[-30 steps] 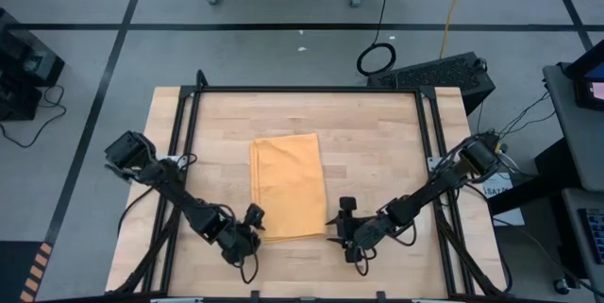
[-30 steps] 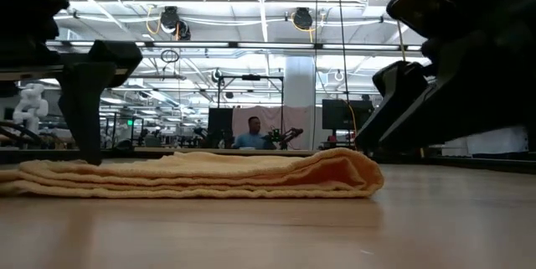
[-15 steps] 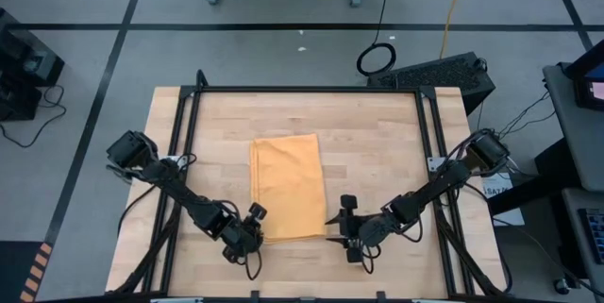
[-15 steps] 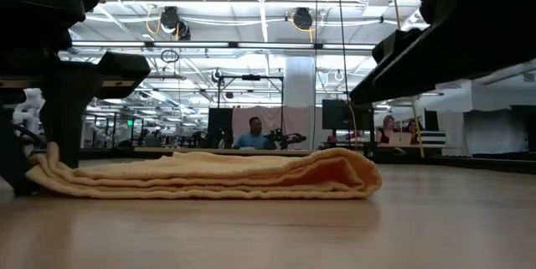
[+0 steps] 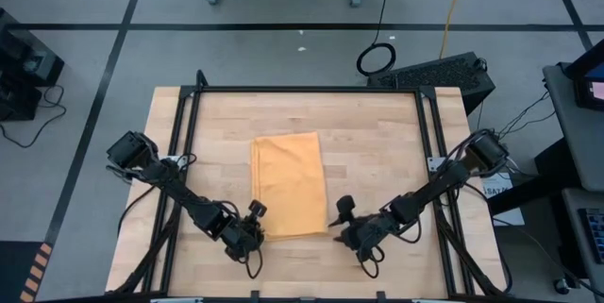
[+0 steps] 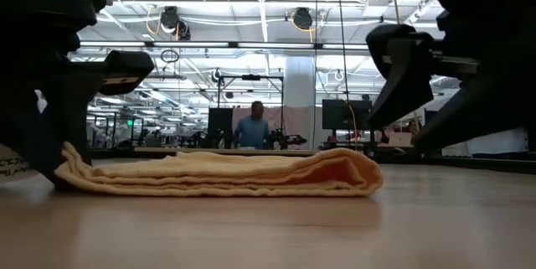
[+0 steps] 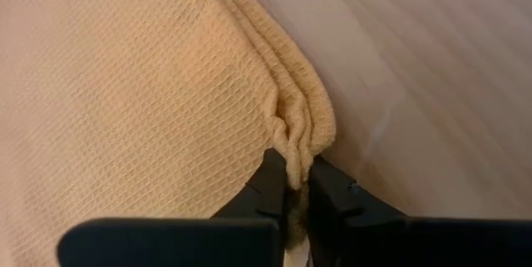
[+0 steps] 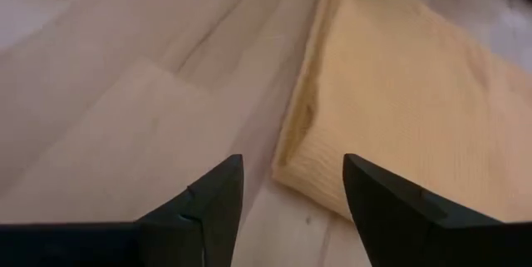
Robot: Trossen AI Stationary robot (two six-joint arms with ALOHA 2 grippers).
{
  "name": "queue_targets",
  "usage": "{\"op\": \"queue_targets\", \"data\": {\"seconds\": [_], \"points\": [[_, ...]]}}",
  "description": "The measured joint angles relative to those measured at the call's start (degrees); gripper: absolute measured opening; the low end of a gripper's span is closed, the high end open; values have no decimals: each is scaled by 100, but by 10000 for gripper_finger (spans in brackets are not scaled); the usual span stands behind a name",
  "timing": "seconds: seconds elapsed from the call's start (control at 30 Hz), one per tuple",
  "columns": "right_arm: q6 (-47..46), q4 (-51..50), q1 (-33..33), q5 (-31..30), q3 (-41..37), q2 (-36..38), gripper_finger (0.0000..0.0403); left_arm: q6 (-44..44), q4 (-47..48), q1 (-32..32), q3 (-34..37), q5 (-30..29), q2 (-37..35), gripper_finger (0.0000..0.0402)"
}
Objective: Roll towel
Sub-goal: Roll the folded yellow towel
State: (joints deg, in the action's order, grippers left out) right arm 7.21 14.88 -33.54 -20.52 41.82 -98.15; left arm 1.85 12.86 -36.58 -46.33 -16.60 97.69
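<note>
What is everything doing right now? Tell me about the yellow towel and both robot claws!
towel: folded flat on the table, not rolled yet, one near corner bunched up.
left gripper: shut, pinching that towel corner.
right gripper: open, just off the towel's other near corner, holding nothing.
table: wooden, towel lying on it.

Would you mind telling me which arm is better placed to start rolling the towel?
The left. Its end effector is already pinched on the towel at its near corner, while the right end effector is open, just short of the other corner.
</note>
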Motion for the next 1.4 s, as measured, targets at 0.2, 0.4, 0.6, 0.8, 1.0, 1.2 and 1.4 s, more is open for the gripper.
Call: {"op": "queue_targets", "data": {"seconds": [0.2, 0.4, 0.6, 0.8, 1.0, 1.2, 1.4], "points": [[1052, 82, 50, -38, 0, -345, 203, -3, 0, -24, 0, -81, -4, 22], [1581, 490, 227, -165, 3, -626, 229, -7, -10, -26, 0, -66, -11, 21], [1965, 592, 313, -131, 7, -664, 246, -113, -17, -28, 0, -47, -15, 21], [2242, 761, 573, 311, 2, -675, 235, -153, -24, -28, 0, -39, -15, 20], [2345, 782, 804, 808, 2, -675, 215, -153, -31, -28, -2, -21, -17, 20], [2259, 799, 1019, 1453, 0, -675, 201, -153, -31, -28, -4, -20, -20, 20], [2219, 827, 1169, 1766, 0, -679, 173, -155, -32, -30, -7, -33, -20, 20]]}}
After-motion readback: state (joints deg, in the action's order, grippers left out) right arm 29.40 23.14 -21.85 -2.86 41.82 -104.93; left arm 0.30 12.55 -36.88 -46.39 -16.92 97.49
